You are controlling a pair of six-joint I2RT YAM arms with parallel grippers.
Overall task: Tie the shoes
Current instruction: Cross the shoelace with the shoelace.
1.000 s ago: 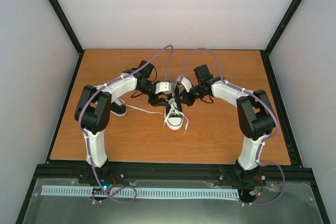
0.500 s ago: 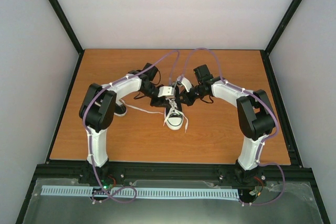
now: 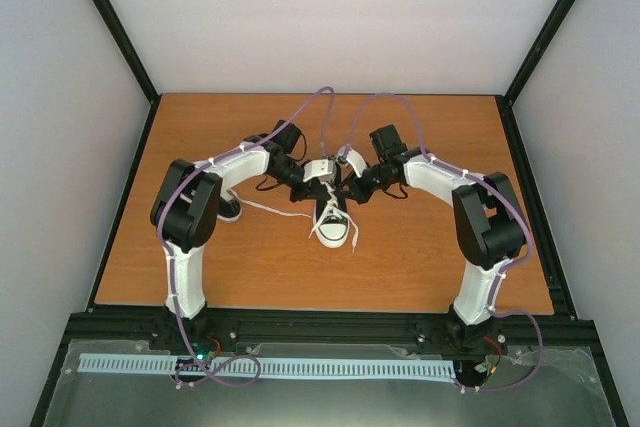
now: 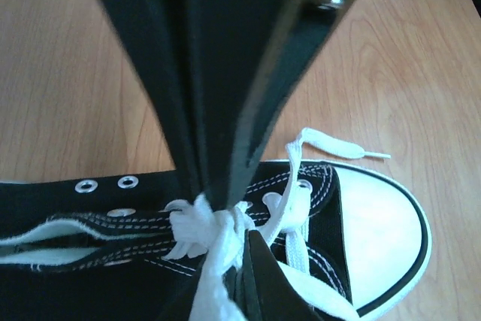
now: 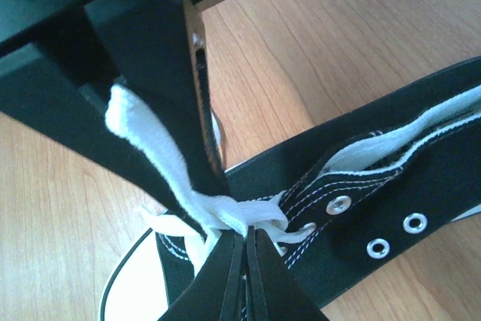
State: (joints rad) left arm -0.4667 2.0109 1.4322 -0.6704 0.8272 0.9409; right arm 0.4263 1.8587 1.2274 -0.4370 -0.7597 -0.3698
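Canvas and rubber make up the shoe [image 3: 333, 228] at the middle of the wooden table [image 3: 420, 257]: black woven cloth with white stitching, round metal eyelets [image 5: 412, 222], a smooth white toe cap [image 4: 379, 238] edged by a thin black line, and a flat white lace [image 5: 143, 140] with a soft, slightly fuzzy weave. It lies with its toe toward the arm bases, and both arms bend inward to meet over its laced part. The left gripper [image 4: 218, 199] is pressed closed, its two flat black fingers narrowing to a wedge whose tips pinch a bunched knot of lace just below the top eyelets. The right gripper [image 5: 214, 204] is also clamped, with a band of lace running up between the left gripper's broad, matte black fingers and down to the same crossing. Each wrist view shows its own gripper's thin fingertips coming in from below, touching or nearly touching at the knot. One loose end of the lace curls over the toe side and rests on the table, ending in a stiff narrow tip. A second shoe [image 3: 229, 210] of the same kind lies well to the left, mostly hidden behind the left arm, with a white strand trailing from it across the grainy orange-brown tabletop toward the middle.
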